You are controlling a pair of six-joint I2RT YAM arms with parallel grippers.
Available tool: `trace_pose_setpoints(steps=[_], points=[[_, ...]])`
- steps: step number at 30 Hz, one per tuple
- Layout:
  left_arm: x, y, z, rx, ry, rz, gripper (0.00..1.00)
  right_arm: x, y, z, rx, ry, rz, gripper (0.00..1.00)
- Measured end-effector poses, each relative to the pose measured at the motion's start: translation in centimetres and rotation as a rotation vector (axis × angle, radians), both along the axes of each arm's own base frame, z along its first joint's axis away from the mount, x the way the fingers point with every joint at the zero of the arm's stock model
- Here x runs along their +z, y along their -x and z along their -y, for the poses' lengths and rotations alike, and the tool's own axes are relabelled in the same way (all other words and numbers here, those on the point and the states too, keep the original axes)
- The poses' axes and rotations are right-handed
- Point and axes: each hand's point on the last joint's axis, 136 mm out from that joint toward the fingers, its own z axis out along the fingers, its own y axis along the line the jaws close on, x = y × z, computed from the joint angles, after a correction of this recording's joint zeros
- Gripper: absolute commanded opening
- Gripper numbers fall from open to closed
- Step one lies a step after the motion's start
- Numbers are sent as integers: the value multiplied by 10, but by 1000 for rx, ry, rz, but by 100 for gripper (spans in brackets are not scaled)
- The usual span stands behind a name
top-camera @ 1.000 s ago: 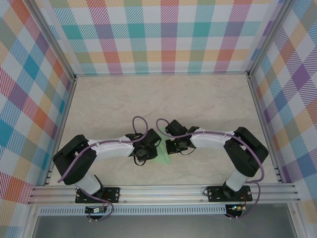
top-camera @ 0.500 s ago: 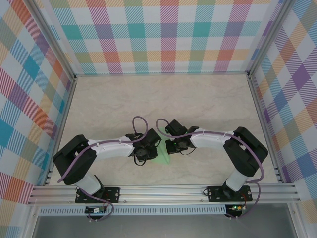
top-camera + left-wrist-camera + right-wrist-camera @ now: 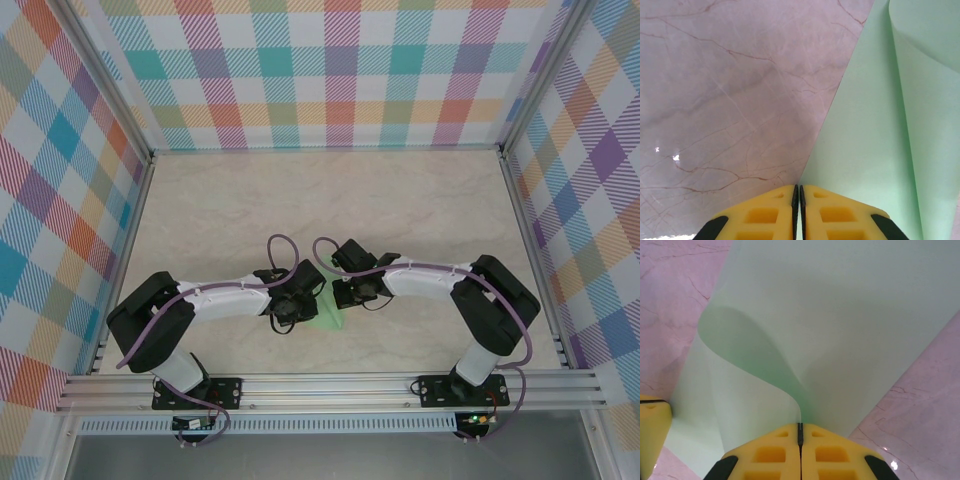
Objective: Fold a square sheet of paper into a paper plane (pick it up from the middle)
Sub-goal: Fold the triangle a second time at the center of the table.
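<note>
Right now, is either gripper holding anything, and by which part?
Only the right gripper holds the paper. The left gripper rests at one edge. The right gripper pinches a lifted, curled edge.

Left claw (image 3: 797,189) slightly open and right claw (image 3: 800,426) clamped tight, arms angled inward

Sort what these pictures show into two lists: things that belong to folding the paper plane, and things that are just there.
Belongs to the job: paper; left gripper and right gripper, only the right one pinching it.
Just there: table; checked walls.
</note>
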Motion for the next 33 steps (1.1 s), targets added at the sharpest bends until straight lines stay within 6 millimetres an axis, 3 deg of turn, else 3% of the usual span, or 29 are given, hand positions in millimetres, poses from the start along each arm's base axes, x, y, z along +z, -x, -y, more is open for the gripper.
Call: trace_pose_setpoints(steps=[33], points=[[0,0,0,0,1,1,12,-7,0,3,-8,20,-7,6]])
